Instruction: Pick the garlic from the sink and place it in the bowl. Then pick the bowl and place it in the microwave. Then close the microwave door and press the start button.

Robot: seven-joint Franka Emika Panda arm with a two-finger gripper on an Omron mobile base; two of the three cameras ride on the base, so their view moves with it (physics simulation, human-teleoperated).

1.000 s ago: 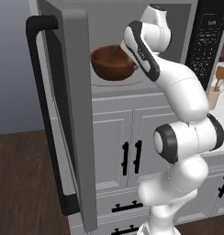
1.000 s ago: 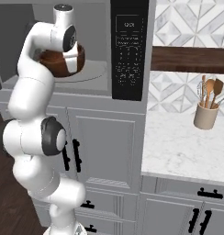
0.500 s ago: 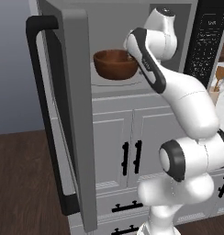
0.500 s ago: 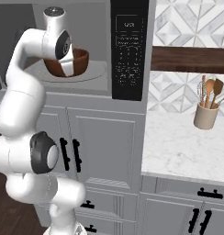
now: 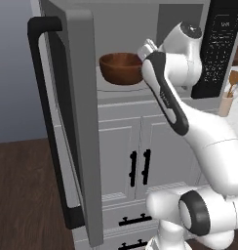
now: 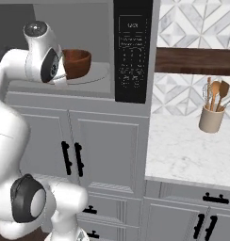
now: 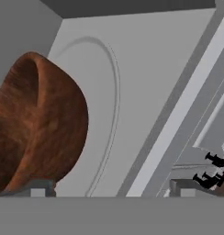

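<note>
In the left base view, the bowl (image 5: 122,68) stands inside the microwave (image 5: 155,29), on its round plate. The microwave door (image 5: 74,122) hangs wide open to the left, its black bar handle (image 5: 45,122) facing the camera. The arm's hand is just beside the bowl's right side.

In the right base view, the bowl (image 6: 77,63) sits left of the keypad panel (image 6: 132,49).

In the hand view, the gripper (image 7: 109,188) is spread wide, its fingertips (image 7: 38,188) apart, grasping nothing; the bowl (image 7: 45,124) lies near the left tip.
</note>
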